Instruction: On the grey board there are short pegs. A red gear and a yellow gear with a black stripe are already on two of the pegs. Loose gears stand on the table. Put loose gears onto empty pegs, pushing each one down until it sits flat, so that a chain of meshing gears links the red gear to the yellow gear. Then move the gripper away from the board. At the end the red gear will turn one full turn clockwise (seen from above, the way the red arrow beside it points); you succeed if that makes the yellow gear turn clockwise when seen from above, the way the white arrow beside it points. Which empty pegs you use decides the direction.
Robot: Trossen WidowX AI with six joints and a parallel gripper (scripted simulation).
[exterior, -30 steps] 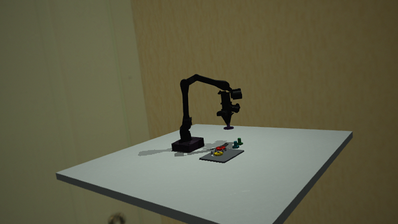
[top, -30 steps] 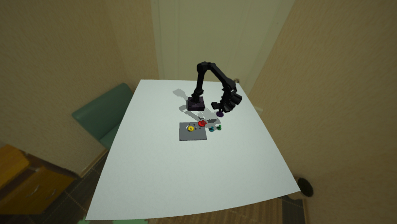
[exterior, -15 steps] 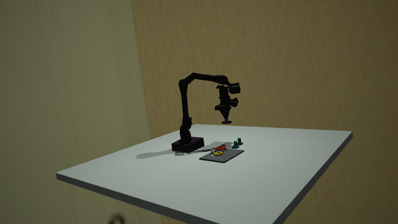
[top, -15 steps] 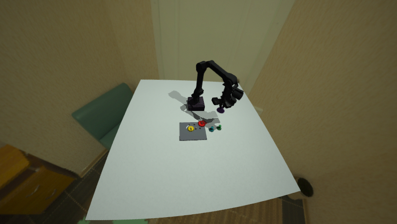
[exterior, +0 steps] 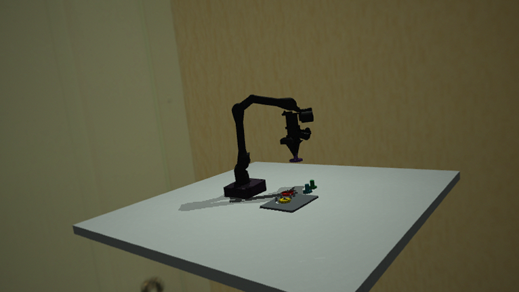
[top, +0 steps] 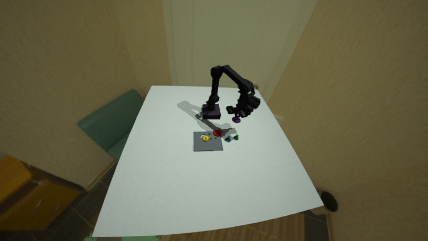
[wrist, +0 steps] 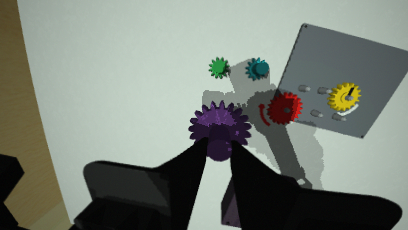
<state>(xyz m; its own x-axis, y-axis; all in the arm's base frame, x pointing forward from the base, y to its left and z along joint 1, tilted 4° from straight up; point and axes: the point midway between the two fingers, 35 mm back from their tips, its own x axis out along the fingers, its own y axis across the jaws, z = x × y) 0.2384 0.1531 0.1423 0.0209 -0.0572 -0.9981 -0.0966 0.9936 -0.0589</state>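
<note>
My gripper is shut on the knob of the purple gear and holds it high above the table, off the board's side. The red gear sits on a peg at the edge of the grey board. The yellow gear sits on another peg. Several empty pegs stand around them. A teal gear and a green gear stand on the table beside the board.
The arm's base stands on the white table behind the board. The arm's shadow falls across the table and the board's edge near the red gear. A red arrow and a white arrow mark directions.
</note>
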